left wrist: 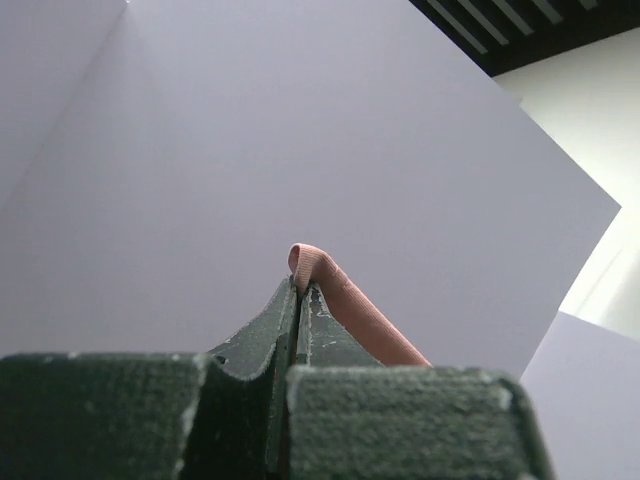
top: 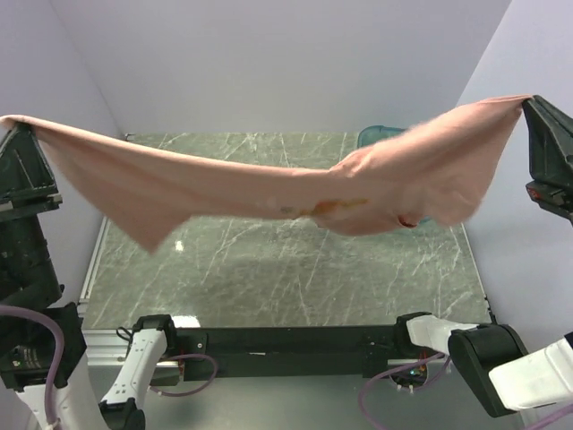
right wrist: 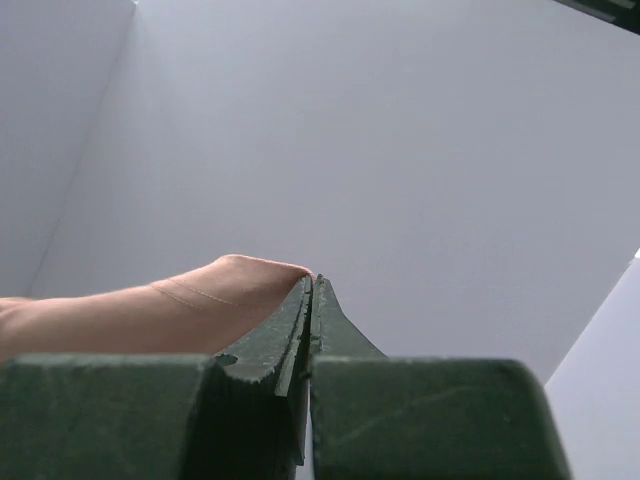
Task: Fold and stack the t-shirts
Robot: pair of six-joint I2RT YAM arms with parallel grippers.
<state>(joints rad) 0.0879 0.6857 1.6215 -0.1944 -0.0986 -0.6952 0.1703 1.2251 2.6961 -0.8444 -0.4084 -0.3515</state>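
1. Hard to make out: at the upper left edge of the overhead view, the left gripper (top: 15, 134) is partly cut by the frame, and cloth covers its tips. The chest print on the t-shirt (top: 269, 193) shows only as a blurred orange smear near the middle. The teal tub (top: 380, 136), at the far right of the table, is mostly hidden behind the cloth. The right gripper (top: 530, 107) is cut off by the right edge.
2. Both wrist views look up at blank wall, so neither shows the table.
3. The table (top: 269, 287) is grey-green marble with pale veins. Plain pale lilac walls (top: 269, 63) close it in at the left, back and right.
4. The t-shirt is clear of the table, strung in the air as a sagging band from upper left to upper right. A loose flap hangs left of centre and a bunched part hangs right of centre.
5. The left gripper is clamped on the shirt's left end. Its wrist view shows a narrow folded edge of pink cloth pinched between the pressed-together fingers and looping over to their right side.
6. The right gripper is clamped on the shirt's right end. In its wrist view the cloth runs off to the left from the pinched tips.
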